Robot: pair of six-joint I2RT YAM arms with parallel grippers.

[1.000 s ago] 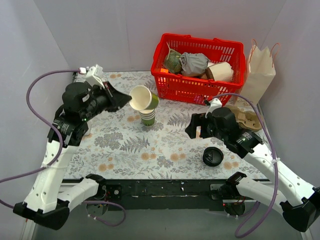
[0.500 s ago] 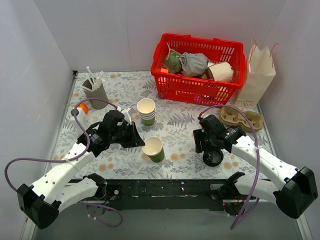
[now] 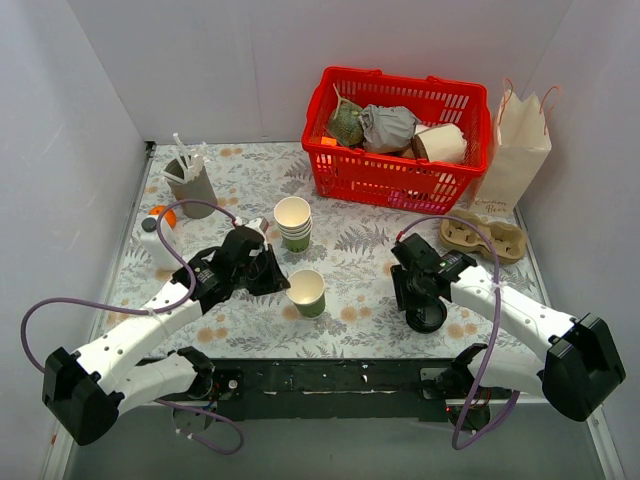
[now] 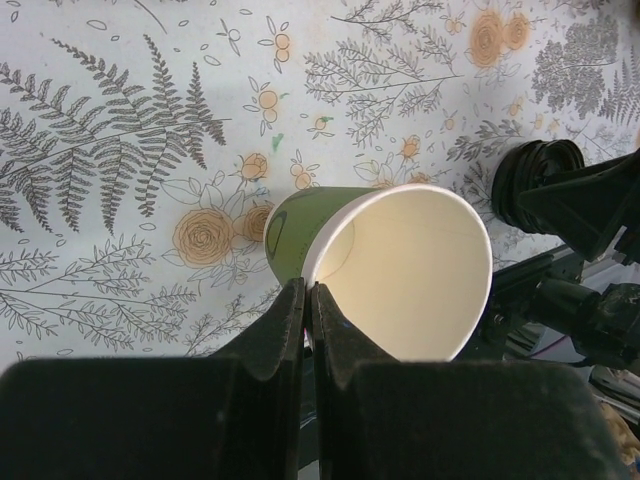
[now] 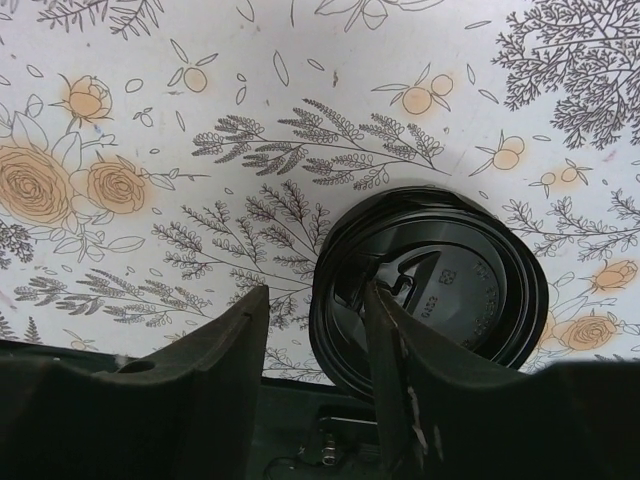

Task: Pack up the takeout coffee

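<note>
The takeout coffee's dark green paper cup has no lid and shows its cream inside. It is upright near the middle front of the floral mat. My left gripper is shut on the cup's rim, one finger inside and one outside. A loose black lid lies flat on the mat to the right. My right gripper is low over the lid's left edge, with its jaws partly apart. One finger rests over the lid and the other beside it.
A stack of lidless cream cups stands just behind the green cup. A red basket with bundled items is at the back, and a paper bag is to its right. A cardboard cup carrier lies right, a grey stirrer holder back left.
My left arm carried the green cup from above the stack down to the mat's front. My right arm dropped onto the black lid and its jaws narrowed.
</note>
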